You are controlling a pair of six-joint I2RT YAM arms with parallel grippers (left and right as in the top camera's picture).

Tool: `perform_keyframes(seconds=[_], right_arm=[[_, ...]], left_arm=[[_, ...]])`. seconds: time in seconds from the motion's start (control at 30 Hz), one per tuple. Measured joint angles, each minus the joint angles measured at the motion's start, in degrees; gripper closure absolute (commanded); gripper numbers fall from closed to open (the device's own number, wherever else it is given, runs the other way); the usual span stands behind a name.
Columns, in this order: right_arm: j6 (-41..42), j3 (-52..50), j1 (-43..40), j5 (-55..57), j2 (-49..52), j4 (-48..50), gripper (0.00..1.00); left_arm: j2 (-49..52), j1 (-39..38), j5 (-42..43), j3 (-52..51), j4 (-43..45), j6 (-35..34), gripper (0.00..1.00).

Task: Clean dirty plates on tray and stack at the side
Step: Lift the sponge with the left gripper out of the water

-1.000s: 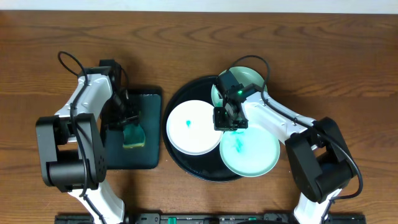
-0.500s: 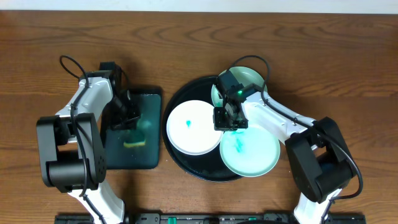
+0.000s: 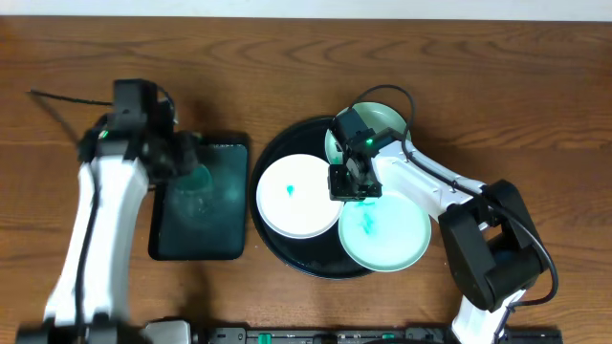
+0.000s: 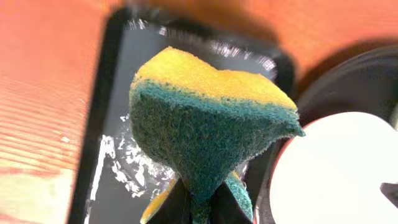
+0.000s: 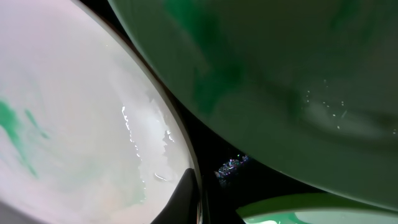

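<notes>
surface: brown wood-grain tabletop (image 3: 459, 67) | holds: round black tray (image 3: 304, 262), rectangular tray (image 3: 206, 229)

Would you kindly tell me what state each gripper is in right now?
Left gripper: closed, holding the sponge.
Right gripper: closed; whether it grips anything cannot be told.

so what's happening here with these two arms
The left pincer is shut on the sponge, over the small rectangular tray. The right pincer is shut, low beside the white plate on the round black tray. The front mint plate and back mint plate sit there too; the white and front ones show teal smears.
</notes>
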Motion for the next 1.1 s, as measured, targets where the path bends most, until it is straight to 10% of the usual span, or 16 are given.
perform_keyframes(seconds=[0.4, 1.1], right_arm=[[0.0, 0.0, 0.0, 0.0, 0.0, 0.0, 0.99], [0.0, 0.0, 0.0, 0.0, 0.0, 0.3, 0.99]], left_arm=[[-17.9, 0.0, -1.1, 0.0, 4.2, 3.6, 0.93], [-19.5, 0.0, -1.3, 0.0, 7.0, 7.7, 0.93]])
